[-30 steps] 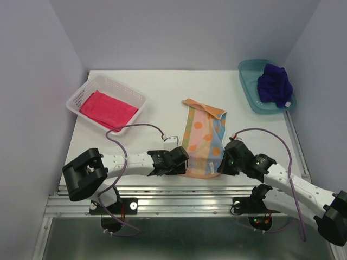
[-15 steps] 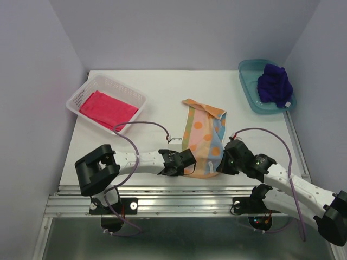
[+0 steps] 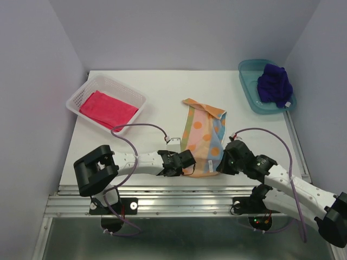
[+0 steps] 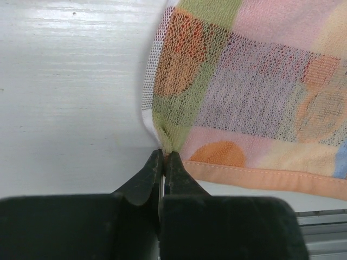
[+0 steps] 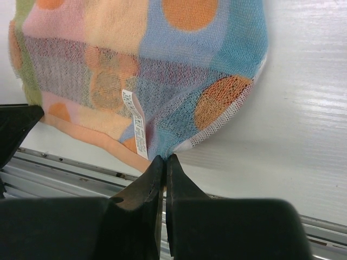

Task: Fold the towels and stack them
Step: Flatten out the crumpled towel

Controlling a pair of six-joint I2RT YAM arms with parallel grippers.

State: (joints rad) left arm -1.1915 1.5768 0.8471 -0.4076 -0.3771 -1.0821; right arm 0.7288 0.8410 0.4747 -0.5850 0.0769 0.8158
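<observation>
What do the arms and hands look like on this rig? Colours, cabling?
The left arm and right arm have white links, black joint housings and a thin purple cable looping along each. The left hand and right hand are black, with two fingers tapering to narrow tips.

Robotics lab test cell; a flat white table (image 3: 162,97) boxed in by bare pale lilac panel walls (image 3: 190,32); a ribbed aluminium mounting rail (image 3: 179,203) along the near edge; a white-and-black jointed left arm (image 3: 141,161) and matching right arm (image 3: 293,187), trailing thin purple cables (image 3: 135,126).
</observation>
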